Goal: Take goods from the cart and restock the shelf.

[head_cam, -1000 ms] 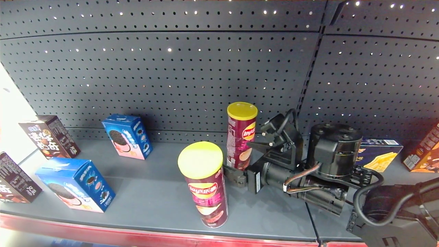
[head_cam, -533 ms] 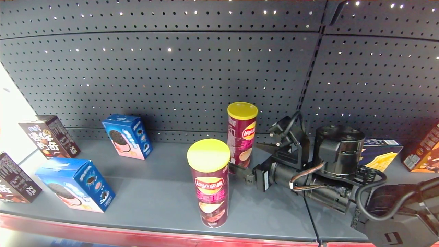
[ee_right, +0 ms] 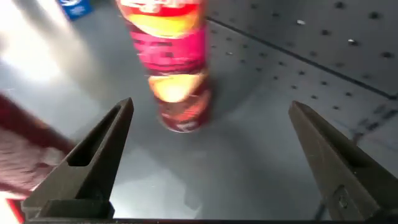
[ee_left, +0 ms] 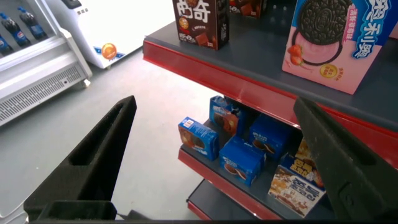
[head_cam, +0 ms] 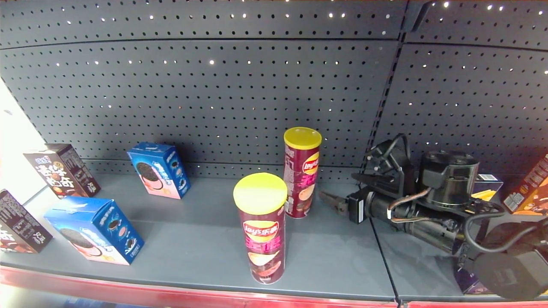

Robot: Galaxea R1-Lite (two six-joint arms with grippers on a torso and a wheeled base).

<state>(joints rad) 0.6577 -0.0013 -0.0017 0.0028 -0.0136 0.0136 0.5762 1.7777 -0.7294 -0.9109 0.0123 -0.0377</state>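
Note:
Two maroon chip cans with yellow lids stand upright on the grey shelf (head_cam: 192,239). The front can (head_cam: 262,231) is near the shelf's red edge and the rear can (head_cam: 301,171) is close to the pegboard back. My right gripper (head_cam: 338,187) hovers just right of the rear can, open and holding nothing, clear of both cans. In the right wrist view, its fingers (ee_right: 99,155) spread wide with a can (ee_right: 177,68) straight ahead between them. My left gripper (ee_left: 214,102) is open and hangs in front of the shelf edge over the floor.
Blue cookie boxes (head_cam: 160,169) (head_cam: 96,229) and dark boxes (head_cam: 62,169) (head_cam: 19,226) fill the shelf's left part. More boxes (head_cam: 528,188) sit at the far right behind my right arm. Free room lies between the cans and the blue boxes. Lower shelves hold blue boxes (ee_left: 239,158).
The front can went from tilted to upright. My right gripper drew back to the right, away from both cans.

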